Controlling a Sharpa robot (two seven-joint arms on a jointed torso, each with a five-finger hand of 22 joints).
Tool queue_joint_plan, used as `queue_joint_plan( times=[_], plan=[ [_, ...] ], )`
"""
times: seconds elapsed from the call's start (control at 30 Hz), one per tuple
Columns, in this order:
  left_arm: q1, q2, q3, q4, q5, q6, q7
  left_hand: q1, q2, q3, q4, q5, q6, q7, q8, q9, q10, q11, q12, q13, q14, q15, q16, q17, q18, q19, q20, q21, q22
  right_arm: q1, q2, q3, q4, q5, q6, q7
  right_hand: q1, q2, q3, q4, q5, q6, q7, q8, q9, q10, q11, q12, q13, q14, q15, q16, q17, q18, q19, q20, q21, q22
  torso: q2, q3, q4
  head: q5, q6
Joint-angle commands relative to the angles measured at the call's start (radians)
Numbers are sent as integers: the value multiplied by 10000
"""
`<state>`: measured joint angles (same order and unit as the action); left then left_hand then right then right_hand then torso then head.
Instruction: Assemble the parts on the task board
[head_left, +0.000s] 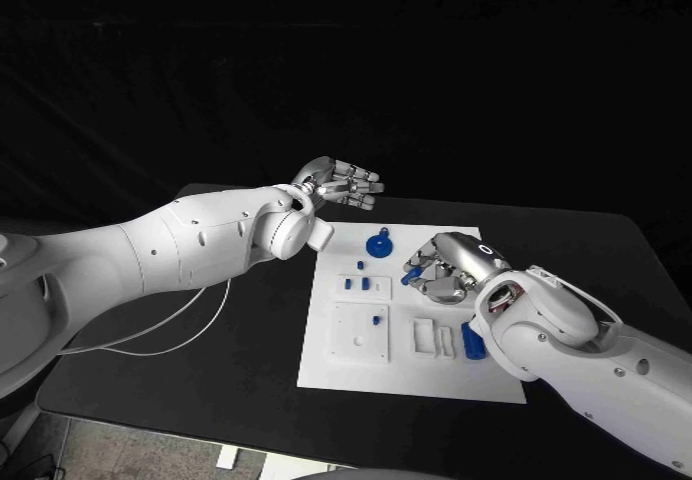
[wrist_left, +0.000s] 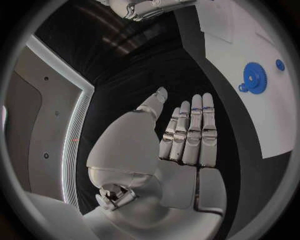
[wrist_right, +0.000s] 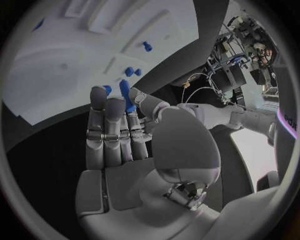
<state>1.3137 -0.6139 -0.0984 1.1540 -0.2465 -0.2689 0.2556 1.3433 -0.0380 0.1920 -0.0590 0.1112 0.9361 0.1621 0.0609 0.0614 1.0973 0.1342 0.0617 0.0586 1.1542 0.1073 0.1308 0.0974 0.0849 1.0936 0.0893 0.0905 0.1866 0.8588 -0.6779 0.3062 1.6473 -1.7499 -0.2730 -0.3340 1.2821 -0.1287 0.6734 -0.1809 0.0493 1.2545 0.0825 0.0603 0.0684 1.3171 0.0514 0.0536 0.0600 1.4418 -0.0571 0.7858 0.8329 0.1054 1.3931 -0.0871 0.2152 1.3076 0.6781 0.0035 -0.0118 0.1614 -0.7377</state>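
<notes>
Two hands, one white board (head_left: 346, 375), and several small blue pieces waiting on it.

Over the board's middle, the right hand (head_left: 440, 268) hangs with fingers curled and nearly closed; a blue piece (wrist_right: 127, 100) shows at its fingertips, though whether it is pinched I cannot tell. Beyond the board's far edge, the left hand (head_left: 340, 184) is raised, fingers nearly straight, holding nothing. The blue gear (head_left: 379, 244) lies near the board's far edge, close to the right hand. My worry: descending fingers could knock the gear or scatter neighbouring pieces.
</notes>
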Motion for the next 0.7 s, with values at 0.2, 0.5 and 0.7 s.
queue_joint_plan(
  times=[0.2,0.5,0.7],
  plan=[
    [9,124,11,-37,63,219,74,17,88,-5,20,-68,59,-9,20,-2,29,14,-28,9,29,8,51,18,-131,-37,8,45,13,-223,716,-320,-20,188,215,474,5,144,3,-48,-9,77,-6,37,12,288,-235,65,15,22,-59,-55,9,134,-76,15,40,208,23,4,39,300,-89],
    [7,136,11,-42,63,294,83,8,86,-9,14,-69,43,-8,18,-3,26,14,-27,10,21,12,48,17,-132,-41,10,44,13,-305,1138,-796,51,215,277,620,-53,192,-35,-148,-7,88,-7,38,16,299,-238,66,17,36,-64,-99,-5,136,-81,17,40,201,12,-3,15,447,-213],
    [6,140,11,-36,63,330,81,-14,107,-11,9,-69,39,-7,19,-2,27,14,-25,10,22,10,51,19,-131,-38,10,46,12,-314,1160,-1101,43,-189,244,631,-47,218,-69,-204,-6,88,-8,38,16,295,-237,64,16,42,-64,-105,-6,134,-85,14,39,206,13,-5,6,483,-277]
  ],
)
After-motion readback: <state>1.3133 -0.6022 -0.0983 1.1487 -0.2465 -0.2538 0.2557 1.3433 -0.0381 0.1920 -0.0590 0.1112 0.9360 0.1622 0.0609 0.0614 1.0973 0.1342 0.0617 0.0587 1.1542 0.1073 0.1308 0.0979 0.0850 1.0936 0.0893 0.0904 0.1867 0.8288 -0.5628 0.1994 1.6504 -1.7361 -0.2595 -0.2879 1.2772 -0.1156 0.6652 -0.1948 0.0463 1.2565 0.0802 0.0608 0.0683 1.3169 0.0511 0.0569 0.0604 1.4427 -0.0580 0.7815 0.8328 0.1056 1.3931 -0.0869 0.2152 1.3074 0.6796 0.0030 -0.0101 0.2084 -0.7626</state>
